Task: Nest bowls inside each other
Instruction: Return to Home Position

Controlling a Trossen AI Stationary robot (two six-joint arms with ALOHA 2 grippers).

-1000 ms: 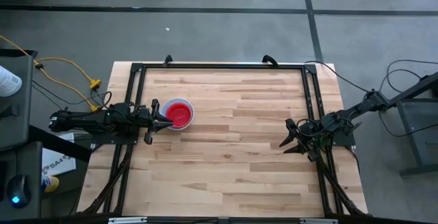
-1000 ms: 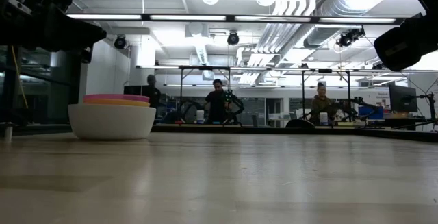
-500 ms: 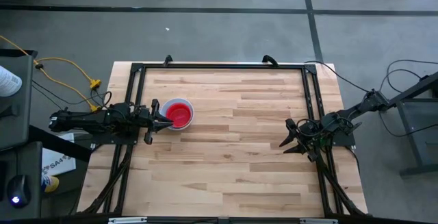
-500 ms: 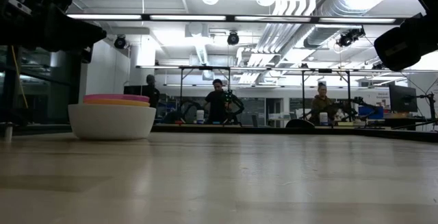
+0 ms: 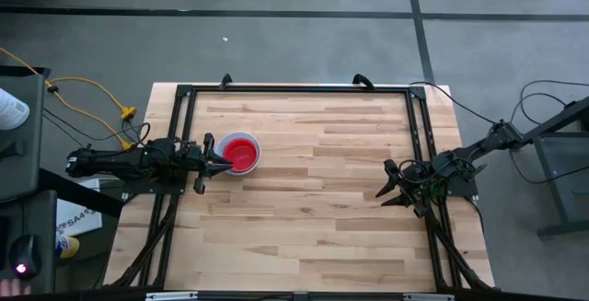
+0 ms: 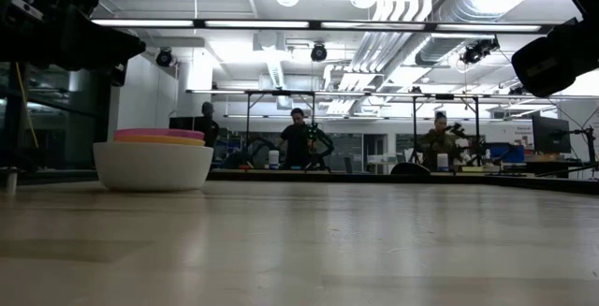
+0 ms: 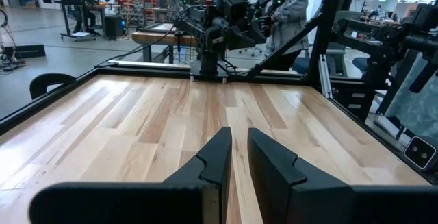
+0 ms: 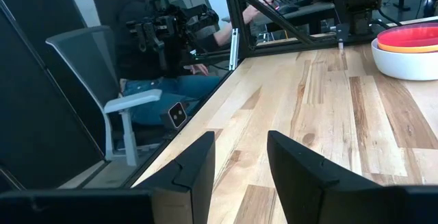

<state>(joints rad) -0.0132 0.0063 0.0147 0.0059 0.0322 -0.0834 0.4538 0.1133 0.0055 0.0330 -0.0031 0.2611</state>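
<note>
From above we see the nested bowls (image 5: 241,152) only as a red disc ringed in white. They sit on the wooden table (image 5: 313,209) toward its left side, just beside the left gripper (image 5: 213,156). The low view adds the side: the white bowl (image 6: 154,167) outermost, with a yellow rim (image 6: 159,140) and a red-pink rim (image 6: 159,133) above its lip. The bowls stand upright, mouths up, their shared axis vertical. The left wrist view shows that gripper's fingers close, a thin strip of wood between them. The right gripper (image 5: 388,183) waits at the right edge, well apart from the bowls, its fingers wider apart and empty
</note>
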